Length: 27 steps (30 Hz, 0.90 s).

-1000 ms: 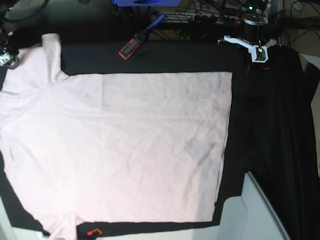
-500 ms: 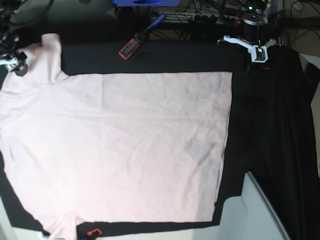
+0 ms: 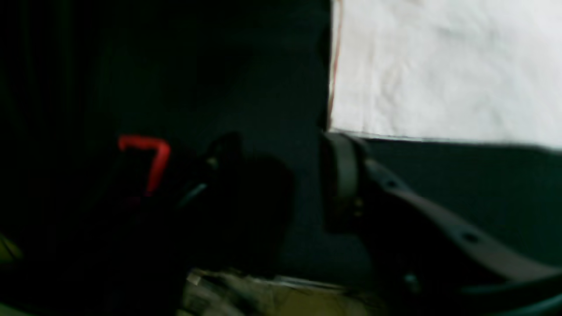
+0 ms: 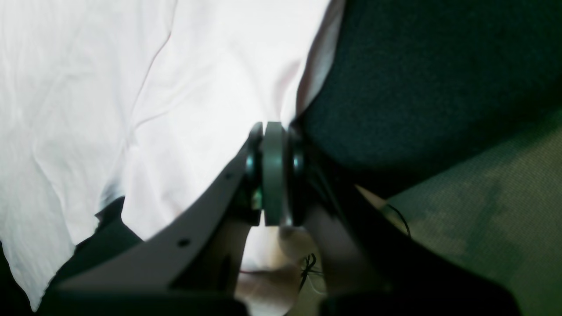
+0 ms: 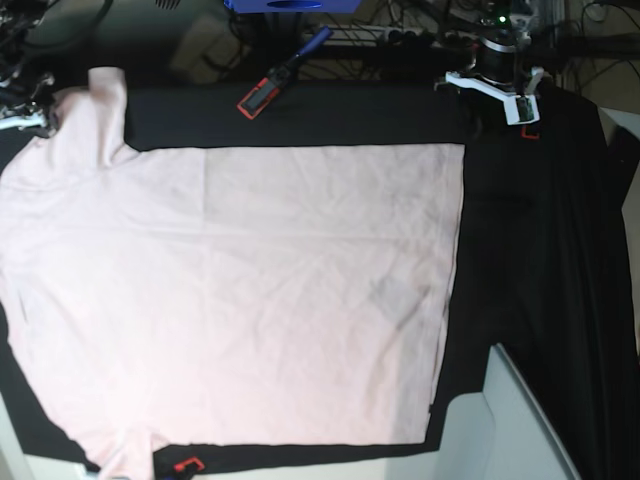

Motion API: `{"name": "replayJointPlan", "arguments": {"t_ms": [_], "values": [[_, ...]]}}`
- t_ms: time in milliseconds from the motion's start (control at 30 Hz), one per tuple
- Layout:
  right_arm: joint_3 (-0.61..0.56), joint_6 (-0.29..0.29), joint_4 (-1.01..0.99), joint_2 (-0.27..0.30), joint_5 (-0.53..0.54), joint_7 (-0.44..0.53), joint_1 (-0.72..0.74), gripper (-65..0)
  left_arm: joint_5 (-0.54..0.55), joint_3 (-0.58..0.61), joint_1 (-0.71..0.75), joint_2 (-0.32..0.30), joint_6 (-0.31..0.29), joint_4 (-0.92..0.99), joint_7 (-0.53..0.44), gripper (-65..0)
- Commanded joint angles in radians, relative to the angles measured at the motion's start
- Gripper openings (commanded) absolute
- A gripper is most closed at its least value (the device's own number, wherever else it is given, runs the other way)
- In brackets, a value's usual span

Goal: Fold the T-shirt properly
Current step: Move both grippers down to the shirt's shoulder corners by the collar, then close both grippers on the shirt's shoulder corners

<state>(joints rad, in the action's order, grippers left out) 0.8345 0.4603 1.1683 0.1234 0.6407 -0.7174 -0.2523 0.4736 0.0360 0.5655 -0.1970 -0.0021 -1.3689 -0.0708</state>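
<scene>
Clamped shut on the sleeve edge of one pale pink T-shirt: right gripper. Spread apart over black table cloth, off the hem corner: left gripper. Lying flat across the table, still unfolded. Judged underway: first sleeve fold. Needed next: lifting inward without dragging the body. Three red-jawed clamps along the cloth edges.

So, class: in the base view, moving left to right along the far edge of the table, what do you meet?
Right gripper at the T-shirt sleeve → red-and-black clamp with blue handle → left gripper over the black table cloth.
</scene>
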Motion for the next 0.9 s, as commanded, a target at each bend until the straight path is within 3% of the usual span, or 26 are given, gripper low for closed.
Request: {"name": "replayJointPlan", "arguments": {"t_ms": [0, 67, 200, 400, 600, 867], "values": [[0.001, 0.007, 0.011, 0.012, 0.005, -0.003, 0.0, -64.7, 0.038, 0.0, 0.004, -0.017, -0.002, -0.016, -0.005, -33.1], [0.001, 0.007, 0.011, 0.014, 0.003, -0.003, 0.0, -64.7, 0.13, 0.003, 0.001, -0.031, -0.002, -0.014, 0.03, -32.9], [0.001, 0.007, 0.011, 0.014, 0.003, -0.003, 0.0, -64.7, 0.192, 0.008, -0.026, -0.038, -0.002, -0.016, 0.09, -32.9], [-0.001, 0.007, 0.011, 0.015, 0.003, -0.003, -0.002, -64.7, 0.193, 0.009, -0.071, -0.028, -0.005, -0.01, 0.167, -32.9], [-0.001, 0.007, 0.011, 0.017, 0.003, -0.003, -0.003, -64.7, 0.193, 0.009, -0.117, 0.011, -0.071, 0.009, 0.231, -33.4], [-0.001, 0.007, 0.011, 0.019, 0.003, -0.003, -0.005, -64.7, 0.185, 0.009, -0.167, 0.055, -0.072, 0.13, 0.236, -33.9]]}}
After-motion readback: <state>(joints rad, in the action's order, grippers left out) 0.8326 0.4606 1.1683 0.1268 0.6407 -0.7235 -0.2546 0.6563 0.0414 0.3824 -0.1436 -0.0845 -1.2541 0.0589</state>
